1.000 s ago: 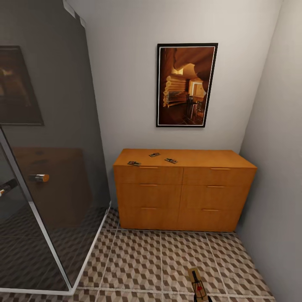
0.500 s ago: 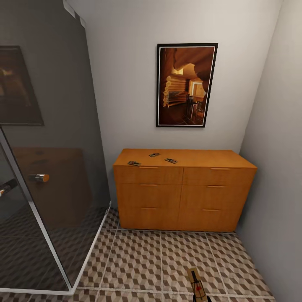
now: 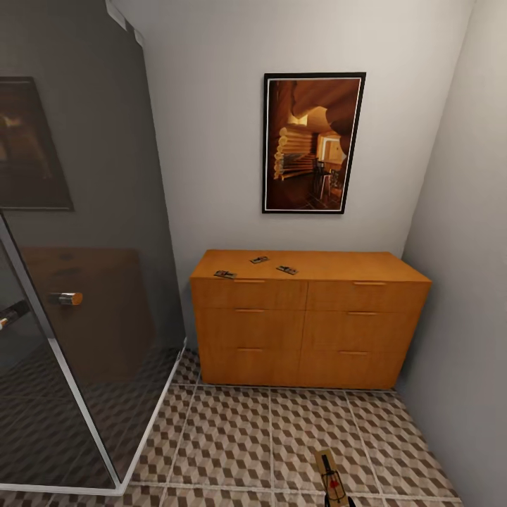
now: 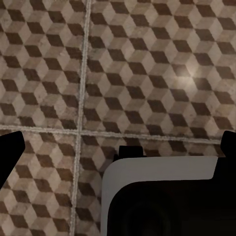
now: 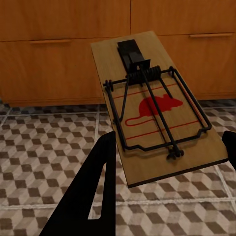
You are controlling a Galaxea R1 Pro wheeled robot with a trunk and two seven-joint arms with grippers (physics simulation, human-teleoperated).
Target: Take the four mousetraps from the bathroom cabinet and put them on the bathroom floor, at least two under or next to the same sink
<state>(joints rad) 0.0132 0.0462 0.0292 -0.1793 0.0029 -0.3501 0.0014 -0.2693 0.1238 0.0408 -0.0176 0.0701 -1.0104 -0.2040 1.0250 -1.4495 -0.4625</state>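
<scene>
Patterned cube tiles cover the bathroom floor (image 3: 232,436) in front of you, running up to the cabinet (image 3: 310,320) against the far wall, with a framed picture (image 3: 313,143) hung above it and a glass shower screen (image 3: 77,282) off to your left side.

Your right gripper (image 5: 169,157) has a mousetrap (image 5: 157,110) between its fingers; you see one dark finger (image 5: 96,182) beside the board's near edge and a sliver of the other past its far edge, so the jaws look closed just to the board's width. The trap is carried flat with its spring bar up, ahead of the fingertips and above the tiles, which I judge suits laying it down without tipping it. In the head view the same trap sits low ahead of you, over the floor.

Three more mousetraps (image 3: 259,260) lie on the cabinet top beyond the gripper, near its left front corner, close together but apart.

Your left gripper (image 4: 118,147) points down at bare tile with nothing between its widely spread fingertips.

No brand or writing is readable; the held trap bears only a red mouse silhouette (image 5: 157,105) and thin red lines.

No sink is in sight, so a placement near one cannot be judged yet.
</scene>
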